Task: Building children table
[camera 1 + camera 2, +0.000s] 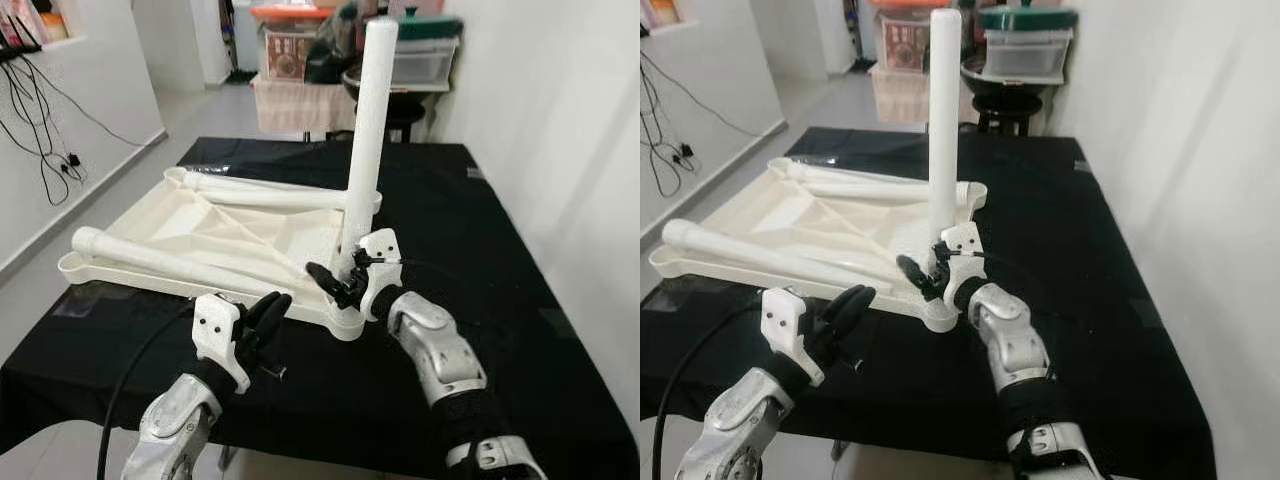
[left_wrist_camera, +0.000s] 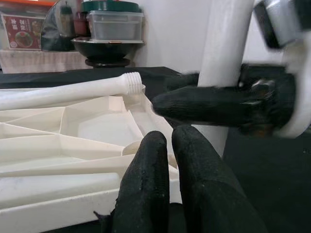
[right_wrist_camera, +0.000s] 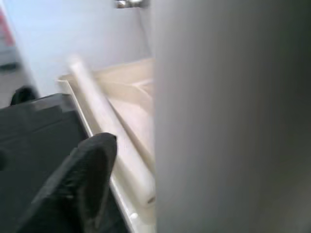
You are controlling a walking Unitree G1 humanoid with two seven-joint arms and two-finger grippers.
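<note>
— Where's the upright leg (image 1: 368,130)?
— At the tabletop's (image 1: 180,232) near right corner, the right gripper's (image 1: 340,275) jaws open round its base.
— The left gripper (image 1: 262,318)?
— Jaws together, just nearer. Three legs (image 1: 180,262) lie in the upturned tabletop.

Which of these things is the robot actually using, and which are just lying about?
Part of the job:
upturned white tabletop
upright leg, right gripper open round it
three loose legs lying on it
left gripper, hovering nearby

Lying about:
storage boxes
wall cables
</note>
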